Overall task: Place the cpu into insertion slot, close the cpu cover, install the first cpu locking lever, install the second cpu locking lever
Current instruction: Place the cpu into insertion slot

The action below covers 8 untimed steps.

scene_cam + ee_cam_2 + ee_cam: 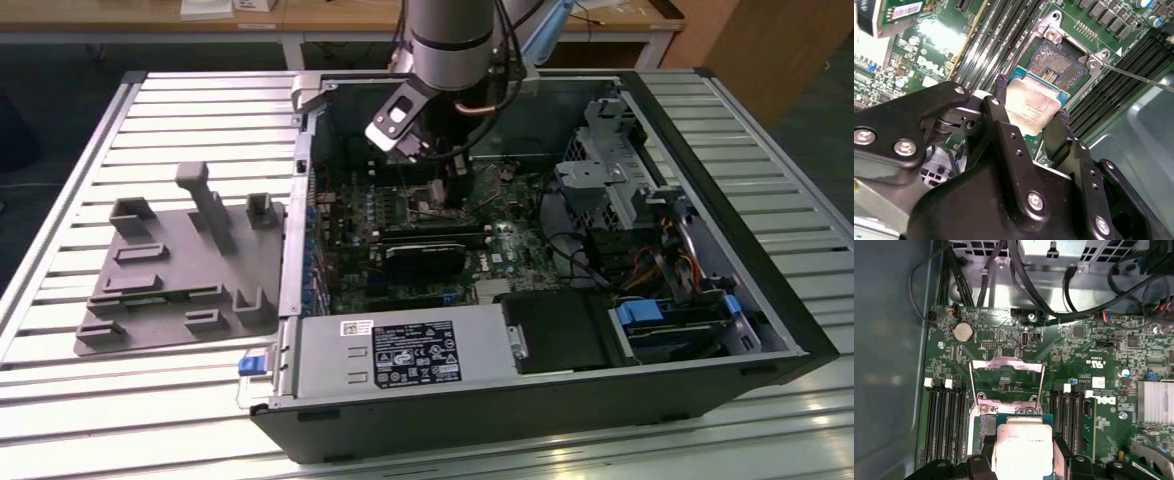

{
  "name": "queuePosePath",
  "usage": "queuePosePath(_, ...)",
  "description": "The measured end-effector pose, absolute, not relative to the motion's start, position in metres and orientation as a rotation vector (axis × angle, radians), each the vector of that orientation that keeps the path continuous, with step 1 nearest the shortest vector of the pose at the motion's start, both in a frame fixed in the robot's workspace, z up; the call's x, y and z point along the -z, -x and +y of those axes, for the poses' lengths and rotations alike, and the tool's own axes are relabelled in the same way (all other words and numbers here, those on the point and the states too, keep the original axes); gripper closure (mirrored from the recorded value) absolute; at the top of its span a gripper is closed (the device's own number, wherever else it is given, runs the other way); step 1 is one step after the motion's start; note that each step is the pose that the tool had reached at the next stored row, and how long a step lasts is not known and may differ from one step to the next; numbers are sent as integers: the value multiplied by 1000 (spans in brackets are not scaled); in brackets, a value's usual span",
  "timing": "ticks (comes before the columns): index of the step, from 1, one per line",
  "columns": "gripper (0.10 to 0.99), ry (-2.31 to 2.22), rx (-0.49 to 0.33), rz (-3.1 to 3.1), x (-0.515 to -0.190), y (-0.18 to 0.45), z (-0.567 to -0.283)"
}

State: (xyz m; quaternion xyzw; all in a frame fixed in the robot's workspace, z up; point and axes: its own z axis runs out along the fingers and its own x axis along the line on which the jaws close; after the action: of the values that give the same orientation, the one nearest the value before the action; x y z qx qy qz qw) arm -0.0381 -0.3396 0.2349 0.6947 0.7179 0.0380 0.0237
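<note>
My gripper [1031, 100] is shut on the cpu [1035, 106], a flat square chip with a silvery top and a green edge, held by two opposite sides between black fingers [999, 107]. The cpu hangs just above the insertion slot [1060, 61], overlapping its near half, and the slot's dark pin field is still visible beyond it. In the first wrist view the cpu [1024, 447] sits low over the slot [985, 424], and the cpu cover [1006, 366] stands swung open behind it. A thin locking lever [1139, 78] sticks out beside the slot. The exterior view shows my gripper [424, 150] inside the case over the motherboard.
The open computer case [747, 300] lies on a slatted table, with a grey fixture tray [174, 280] on the exterior view's left. Long black memory slots [946, 420] flank the socket. Cables [1004, 280] and a drive cage [614, 170] crowd the case walls. A black card [427, 250] lies below the socket.
</note>
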Motion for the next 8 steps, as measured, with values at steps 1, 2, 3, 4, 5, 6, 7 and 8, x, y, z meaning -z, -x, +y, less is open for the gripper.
queuePosePath(1,553,-2151,-117,2221,-233,38,-339)
queuePosePath(2,553,-2151,-117,2221,-232,39,-339)
queuePosePath(3,553,-2152,-117,2220,-230,39,-339)
queuePosePath(4,553,-2152,-117,2219,-228,39,-338)
queuePosePath(5,553,-2152,-116,2219,-227,40,-338)
queuePosePath(6,553,-2152,-116,2219,-226,40,-337)
queuePosePath(7,553,-2152,-116,2219,-224,40,-337)
queuePosePath(8,553,-2152,-116,2219,-223,40,-336)
